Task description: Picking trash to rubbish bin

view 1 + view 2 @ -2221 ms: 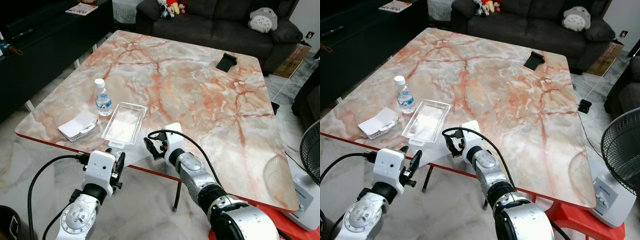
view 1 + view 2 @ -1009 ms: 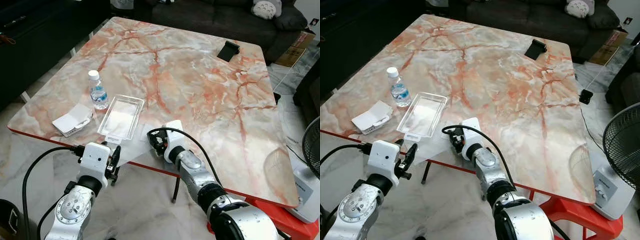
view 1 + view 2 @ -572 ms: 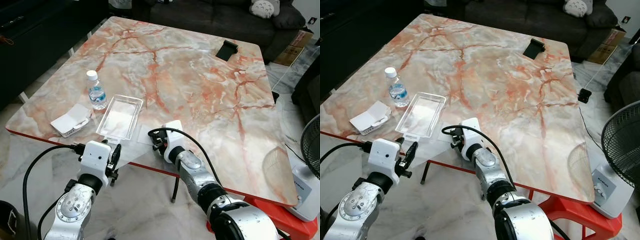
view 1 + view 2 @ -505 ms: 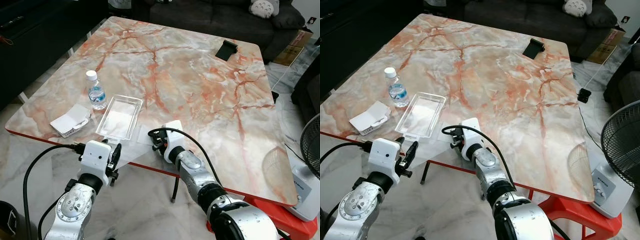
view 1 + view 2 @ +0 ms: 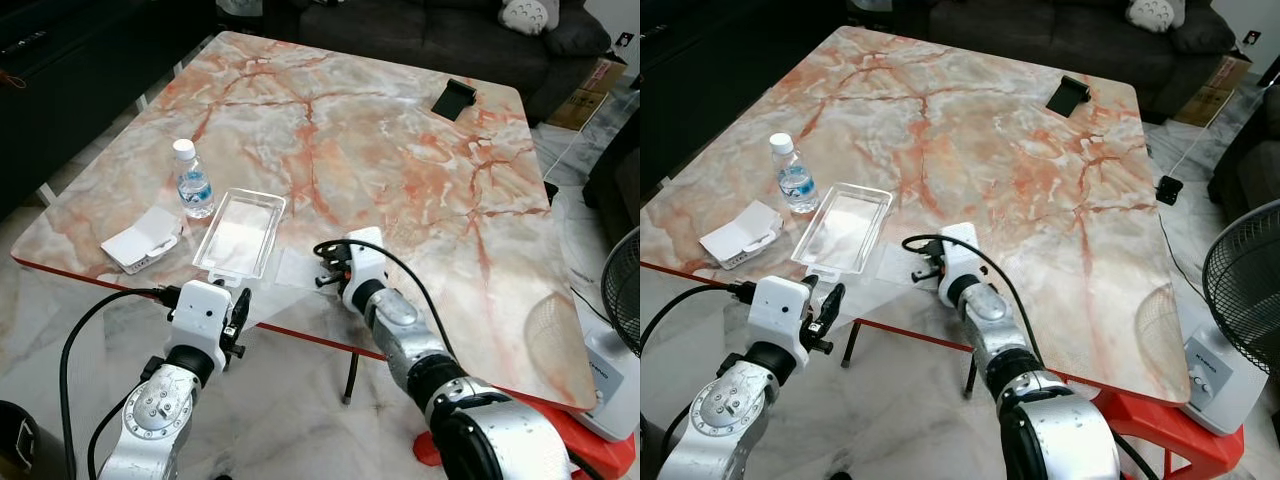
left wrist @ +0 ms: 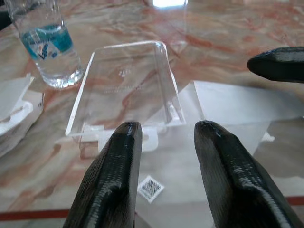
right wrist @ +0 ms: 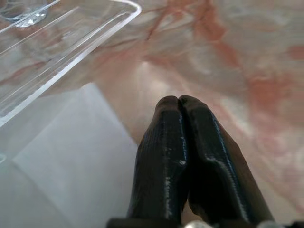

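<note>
The clear plastic tray (image 5: 240,235) lies flat near the front left edge of the marble table (image 5: 400,150); you see it empty, with a small tab at its near end. Just beside its near right corner lies a flat clear plastic sheet (image 5: 282,275), part of it reaching the table's red front edge. To the tray's left stand a small water bottle (image 5: 192,182), upright with a white cap, and nearer the corner a white box (image 5: 142,240) with its lid partly open.

Your right gripper (image 7: 179,105) rests low over the table just beside the sheet's far right edge; its two black fingers (image 7: 164,156) are pressed together with nothing between them. Your left gripper (image 6: 164,137) hovers off the front edge of the table, pointed at the tray's near end, its fingers (image 6: 121,161) parted and holding nothing.

Farther out, a black phone (image 5: 453,98) lies near the far right corner of the table. A dark sofa (image 5: 420,25) stands behind, and a fan (image 5: 1245,300) at the right.
</note>
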Controlling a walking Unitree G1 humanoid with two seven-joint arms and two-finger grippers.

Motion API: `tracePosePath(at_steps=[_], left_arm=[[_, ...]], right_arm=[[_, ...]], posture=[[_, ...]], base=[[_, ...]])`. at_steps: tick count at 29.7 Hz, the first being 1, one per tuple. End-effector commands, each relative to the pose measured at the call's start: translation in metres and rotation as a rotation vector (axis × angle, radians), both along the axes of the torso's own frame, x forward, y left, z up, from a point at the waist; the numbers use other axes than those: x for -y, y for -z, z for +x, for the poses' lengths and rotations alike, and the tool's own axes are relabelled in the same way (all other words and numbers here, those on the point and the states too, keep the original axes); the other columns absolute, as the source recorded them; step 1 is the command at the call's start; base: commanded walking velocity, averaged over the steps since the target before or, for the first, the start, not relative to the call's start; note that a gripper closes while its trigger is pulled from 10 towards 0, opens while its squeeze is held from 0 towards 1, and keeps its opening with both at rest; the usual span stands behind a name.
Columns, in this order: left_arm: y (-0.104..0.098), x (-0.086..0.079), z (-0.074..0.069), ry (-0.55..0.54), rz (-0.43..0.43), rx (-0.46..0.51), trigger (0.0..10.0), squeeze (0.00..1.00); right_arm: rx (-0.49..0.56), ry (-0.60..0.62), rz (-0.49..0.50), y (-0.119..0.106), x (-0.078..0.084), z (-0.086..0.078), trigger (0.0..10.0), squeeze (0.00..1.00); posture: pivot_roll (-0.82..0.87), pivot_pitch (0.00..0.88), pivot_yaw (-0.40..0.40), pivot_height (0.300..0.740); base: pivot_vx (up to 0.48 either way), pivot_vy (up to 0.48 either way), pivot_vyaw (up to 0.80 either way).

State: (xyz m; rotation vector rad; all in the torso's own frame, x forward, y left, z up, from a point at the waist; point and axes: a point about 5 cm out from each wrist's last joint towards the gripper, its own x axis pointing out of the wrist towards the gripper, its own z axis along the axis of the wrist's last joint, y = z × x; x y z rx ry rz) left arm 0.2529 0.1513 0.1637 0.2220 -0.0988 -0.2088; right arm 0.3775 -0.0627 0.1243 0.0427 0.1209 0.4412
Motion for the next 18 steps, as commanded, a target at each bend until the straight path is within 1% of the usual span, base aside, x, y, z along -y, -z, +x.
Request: tracePosePath(at_steps=[1, 4, 5, 6, 7, 8, 9, 10, 12, 14, 18], left_arm=[[0.003, 0.004, 0.0, 0.014, -0.008, -0.011, 10.0, 0.0], [0.003, 0.005, 0.0, 0.017, -0.01, -0.01, 10.0, 0.0], [0.003, 0.005, 0.001, 0.018, -0.009, -0.009, 10.0, 0.0], [0.003, 0.005, 0.001, 0.018, -0.009, -0.009, 10.0, 0.0], [0.002, 0.004, 0.001, 0.019, -0.008, -0.008, 10.0, 0.0], [0.002, 0.004, 0.002, 0.019, -0.006, -0.006, 10.0, 0.0], [0.002, 0.002, 0.003, 0.016, -0.001, -0.006, 10.0, 0.0], [0.002, 0.001, 0.003, 0.015, 0.0, -0.006, 10.0, 0.0], [0.002, 0.0, 0.003, 0.015, 0.002, -0.007, 10.0, 0.0], [0.002, 0.0, 0.003, 0.014, 0.002, -0.007, 10.0, 0.0], [0.002, 0.0, 0.004, 0.015, 0.004, -0.008, 10.0, 0.0]], right_arm=[[-0.003, 0.027, 0.015, -0.003, 0.005, 0.003, 10.0, 0.0], [0.001, 0.031, 0.019, -0.005, 0.007, 0.004, 10.0, 0.0], [0.003, 0.029, 0.019, -0.007, 0.006, 0.005, 10.0, 0.05], [0.003, 0.029, 0.019, -0.007, 0.006, 0.005, 10.0, 0.05], [0.007, 0.027, 0.016, -0.008, 0.005, 0.005, 10.0, 1.0], [0.014, 0.015, 0.021, -0.011, 0.003, 0.006, 10.0, 1.0], [0.023, -0.014, 0.006, -0.016, -0.003, 0.007, 10.0, 1.0], [0.022, -0.024, -0.016, -0.017, -0.005, 0.008, 10.0, 1.0], [0.017, -0.037, -0.052, -0.018, -0.008, 0.008, 10.0, 1.0], [0.015, -0.044, -0.064, -0.018, -0.009, 0.008, 10.0, 1.0], [0.028, -0.105, -0.079, -0.024, -0.018, 0.008, 10.0, 1.0]], posture=[[0.14, 0.199, -0.137, 0.74], [0.14, 0.198, -0.137, 0.74], [0.15, 0.195, -0.136, 0.74], [0.15, 0.195, -0.136, 0.74], [0.15, 0.195, -0.136, 0.74], [0.14, 0.194, -0.135, 0.74], [0.14, 0.193, -0.134, 0.74], [0.14, 0.19, -0.134, 0.74], [0.14, 0.189, -0.134, 0.74], [0.14, 0.189, -0.134, 0.74], [0.14, 0.184, -0.138, 0.74]], base=[[0.0, 0.0, 0.0], [0.0, 0.0, 0.0], [0.0, 0.0, 0.0], [0.0, 0.0, 0.0], [0.0, 0.0, 0.0], [0.0, 0.0, 0.0], [0.0, 0.0, 0.0], [0.0, 0.0, 0.0], [0.0, 0.0, 0.0], [0.0, 0.0, 0.0], [0.0, 0.0, 0.0]])
